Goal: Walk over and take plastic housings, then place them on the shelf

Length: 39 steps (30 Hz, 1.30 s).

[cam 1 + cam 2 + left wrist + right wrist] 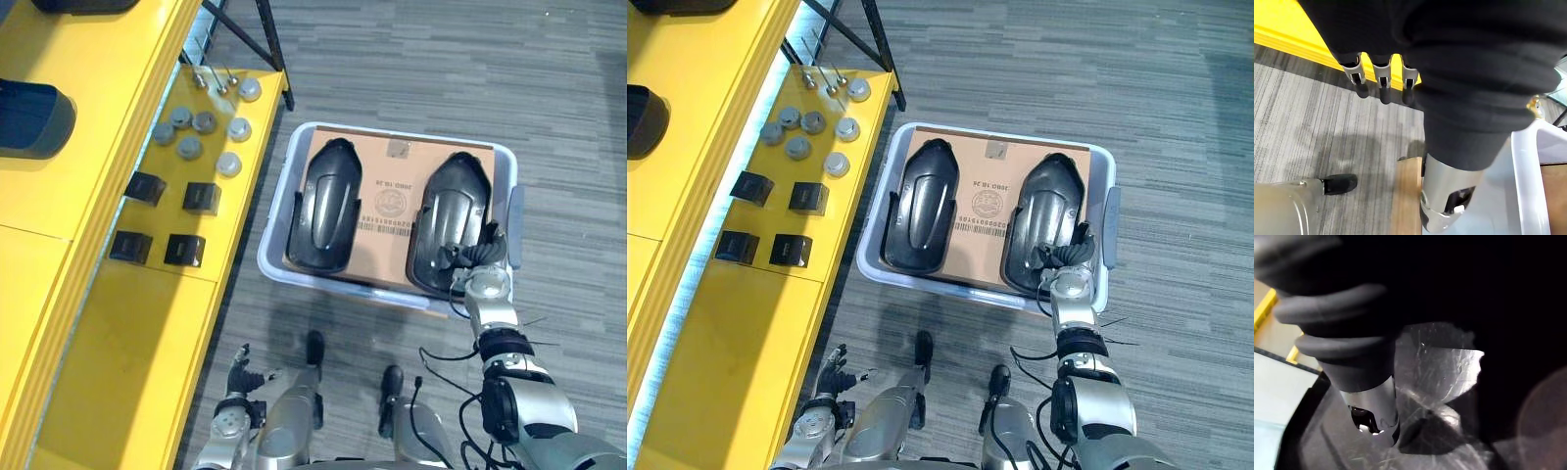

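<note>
While the robot stands at the bin [275, 223] on the grey floor [441, 69], we see both plastic housings [328, 211] inside it. They lie side by side on a cardboard sheet [387, 196], neither lifted. Right hand [468, 257] is down on the near end of the right-hand housing [453, 206], touching it. The contact is too dark to read in the right wrist view, so we cannot tell whether that hand is clamped on the housing or just resting on it. Left hand [238, 380] hangs low at the robot's left side, over the floor and just beside the edge of the yellow shelf [118, 323], holding nothing. Its fingers [1382, 78] are straight in a row, relaxed (thumb apart from them, also free). The shelf's lower level carries a cluster of grey round caps [189, 148] and four small black boxes [202, 198] in two pairs, well apart from the bin. The upper level has a dark rounded part [29, 117] at the head view's left edge; we cannot tell what it is.
</note>
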{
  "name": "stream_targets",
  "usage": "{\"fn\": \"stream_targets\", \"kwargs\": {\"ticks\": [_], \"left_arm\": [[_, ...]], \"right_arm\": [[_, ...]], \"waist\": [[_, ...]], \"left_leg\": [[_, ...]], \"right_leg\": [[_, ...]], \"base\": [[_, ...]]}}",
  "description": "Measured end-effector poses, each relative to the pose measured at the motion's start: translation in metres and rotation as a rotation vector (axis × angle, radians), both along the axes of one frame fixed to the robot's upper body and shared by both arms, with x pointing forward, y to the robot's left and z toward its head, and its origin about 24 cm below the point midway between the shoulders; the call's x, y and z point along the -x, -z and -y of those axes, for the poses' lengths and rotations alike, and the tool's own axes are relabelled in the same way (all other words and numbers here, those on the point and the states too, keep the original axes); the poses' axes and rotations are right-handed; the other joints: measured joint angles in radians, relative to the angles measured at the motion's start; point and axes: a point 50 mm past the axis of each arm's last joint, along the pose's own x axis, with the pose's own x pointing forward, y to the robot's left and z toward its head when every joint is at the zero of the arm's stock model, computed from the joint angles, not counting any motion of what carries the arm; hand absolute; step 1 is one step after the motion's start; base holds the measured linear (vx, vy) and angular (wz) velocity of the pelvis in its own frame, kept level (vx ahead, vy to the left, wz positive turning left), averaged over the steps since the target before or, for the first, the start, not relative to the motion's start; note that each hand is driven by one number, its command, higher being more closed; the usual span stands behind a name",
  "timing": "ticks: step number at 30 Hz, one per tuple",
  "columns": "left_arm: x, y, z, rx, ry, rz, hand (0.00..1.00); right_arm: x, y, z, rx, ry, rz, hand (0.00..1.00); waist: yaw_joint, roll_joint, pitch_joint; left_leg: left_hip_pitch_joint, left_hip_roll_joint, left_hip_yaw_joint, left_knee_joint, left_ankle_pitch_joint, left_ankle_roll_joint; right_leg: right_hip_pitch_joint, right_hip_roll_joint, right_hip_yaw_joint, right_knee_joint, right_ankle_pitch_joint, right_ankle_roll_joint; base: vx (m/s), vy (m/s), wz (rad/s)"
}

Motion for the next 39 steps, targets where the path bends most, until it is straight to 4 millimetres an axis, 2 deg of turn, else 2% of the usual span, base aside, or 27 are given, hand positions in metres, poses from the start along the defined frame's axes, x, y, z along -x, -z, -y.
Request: {"fn": "stream_targets", "kwargs": {"ticks": [3,8,11,15,16,18,20,22,27,29,34,36,37,39], "left_arm": [[-0.005,-0.002,0.004,0.007,0.008,0.011,0.0],[-0.009,-0.003,0.006,0.009,0.015,0.018,0.0],[-0.009,-0.003,0.006,0.011,0.017,0.017,0.0],[-0.012,-0.008,0.007,0.016,0.021,0.046,0.0],[-0.014,-0.016,0.008,0.024,0.021,0.092,0.0],[-0.016,-0.025,0.009,0.033,0.025,0.14,0.0],[-0.025,-0.05,0.017,0.057,0.066,0.263,0.0],[-0.029,-0.067,0.024,0.077,0.092,0.345,0.0],[-0.043,-0.133,0.054,0.222,0.146,0.645,0.0],[-0.043,-0.147,0.063,0.252,0.172,0.709,0.0],[-0.049,-0.166,0.093,0.315,0.247,0.777,0.0],[-0.053,-0.176,0.105,0.332,0.276,0.811,0.0],[-0.053,-0.178,0.109,0.332,0.287,0.819,0.0],[-0.055,-0.183,0.119,0.331,0.308,0.834,0.0]], "right_arm": [[0.0,-0.006,0.009,-0.011,0.024,0.016,1.0],[0.002,-0.005,0.012,-0.013,0.029,0.02,1.0],[0.013,0.002,0.014,0.004,0.03,0.022,1.0],[0.038,0.006,0.019,0.07,0.037,0.051,1.0],[0.051,0.005,0.019,0.112,0.038,0.074,1.0],[0.06,0.005,0.019,0.136,0.044,0.086,1.0],[0.074,0.006,0.015,0.167,0.061,0.102,1.0],[0.081,0.004,0.012,0.185,0.066,0.121,1.0],[0.092,-0.018,-0.01,0.26,0.072,0.235,1.0],[0.092,-0.027,-0.02,0.289,0.052,0.277,1.0],[0.091,-0.046,-0.055,0.344,-0.043,0.373,1.0],[0.091,-0.052,-0.076,0.352,-0.105,0.411,1.0],[0.092,-0.053,-0.08,0.353,-0.115,0.419,1.0],[0.095,-0.053,-0.1,0.345,-0.185,0.433,1.0]], "waist": [[-0.003,0.001,0.001],[-0.006,-0.001,0.001],[-0.007,-0.004,0.001],[-0.028,-0.012,-0.003],[-0.037,-0.024,-0.024],[-0.04,-0.037,-0.044],[-0.05,-0.069,-0.079],[-0.052,-0.076,-0.113],[-0.063,-0.075,-0.167],[-0.063,-0.069,-0.185],[-0.063,-0.061,-0.224],[-0.063,-0.062,-0.227],[-0.063,-0.062,-0.23],[-0.062,-0.063,-0.248]], "left_leg": [[0.0,0.001,0.002,0.0,0.0,0.0],[0.01,0.005,0.024,-0.001,-0.001,-0.001],[0.034,0.002,0.028,-0.002,-0.004,-0.006],[0.053,-0.005,0.025,-0.002,-0.004,-0.006],[0.055,-0.01,0.026,-0.002,-0.004,-0.005],[0.058,-0.012,0.026,-0.002,-0.005,-0.005],[0.081,-0.011,0.026,-0.002,-0.018,-0.011],[0.083,-0.01,0.026,-0.002,-0.026,0.0],[0.101,-0.013,0.026,-0.002,-0.028,0.002],[0.106,-0.012,0.027,-0.002,-0.028,0.002],[0.124,-0.01,0.028,-0.002,-0.027,0.002],[0.139,-0.01,0.03,-0.003,-0.027,0.002],[0.142,-0.01,0.031,-0.003,-0.027,0.002],[0.143,-0.009,0.033,-0.007,-0.027,0.002]], "right_leg": [[0.0,0.0,0.001,-0.001,0.0,0.0],[0.002,0.002,0.016,-0.001,0.0,0.0],[0.024,-0.002,0.022,-0.006,0.0,0.001],[0.054,-0.008,0.011,-0.018,-0.001,0.003],[0.055,-0.012,0.015,-0.02,-0.001,0.006],[0.061,-0.013,0.016,-0.025,0.0,0.008],[0.089,-0.011,0.02,-0.043,0.002,0.011],[0.092,-0.008,0.021,-0.046,0.002,0.011],[0.11,-0.009,0.028,-0.053,0.006,0.016],[0.113,-0.008,0.029,-0.053,0.006,0.015],[0.125,-0.005,0.031,-0.052,0.007,0.013],[0.14,-0.005,0.034,-0.052,0.008,0.013],[0.14,-0.005,0.035,-0.052,0.008,0.013],[0.14,-0.003,0.039,-0.053,0.009,0.014]], "base": [[0.02,-0.009,-0.01],[0.01,-0.013,-0.08],[0.0,-0.001,-0.05],[0.0,0.007,0.06],[0.0,0.0,0.0],[0.0,0.005,-0.02],[0.01,-0.001,-0.02],[0.0,0.002,-0.06],[0.0,0.005,-0.01],[0.0,0.0,0.0],[-0.02,-0.003,-0.02],[-0.01,-0.002,-0.02],[-0.05,0.002,-0.02],[-0.06,0.002,-0.04]]}}
